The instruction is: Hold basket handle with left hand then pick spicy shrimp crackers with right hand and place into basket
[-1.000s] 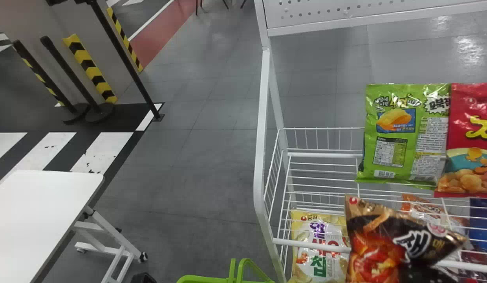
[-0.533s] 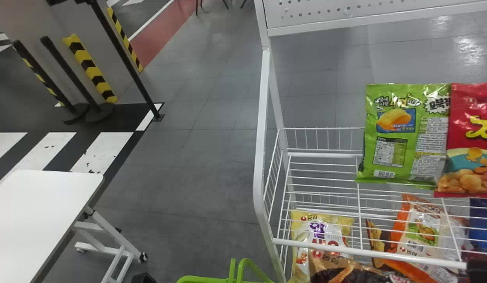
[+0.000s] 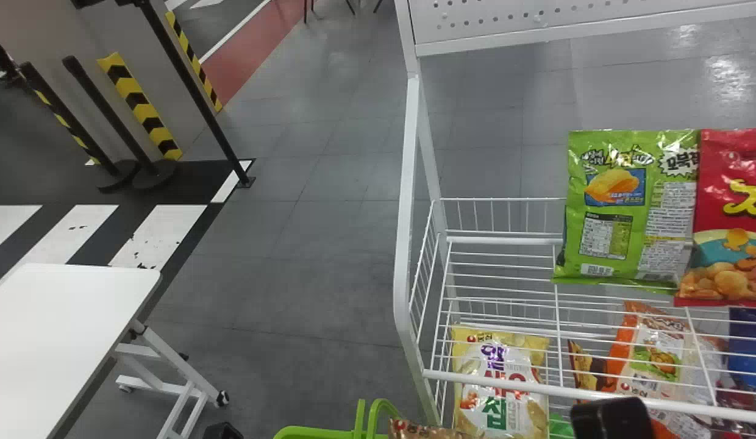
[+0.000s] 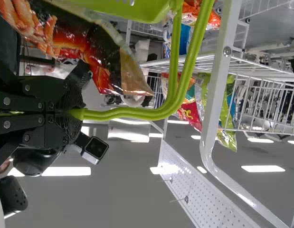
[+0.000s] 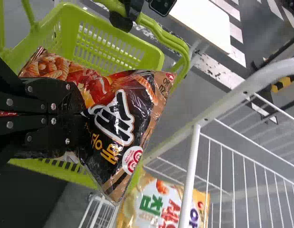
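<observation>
My right tool (image 3: 611, 419) clamps a shiny black-brown snack bag (image 5: 118, 111) above a green plastic basket (image 5: 66, 28).
At the near side, my left tool (image 3: 223, 431) grips its green handle (image 4: 177, 78).

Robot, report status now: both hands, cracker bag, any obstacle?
Left hand closed on basket handle. Right hand gripping spicy shrimp crackers, seemingly over basket. Possible snag: basket rim, behind bag's printed end.
</observation>
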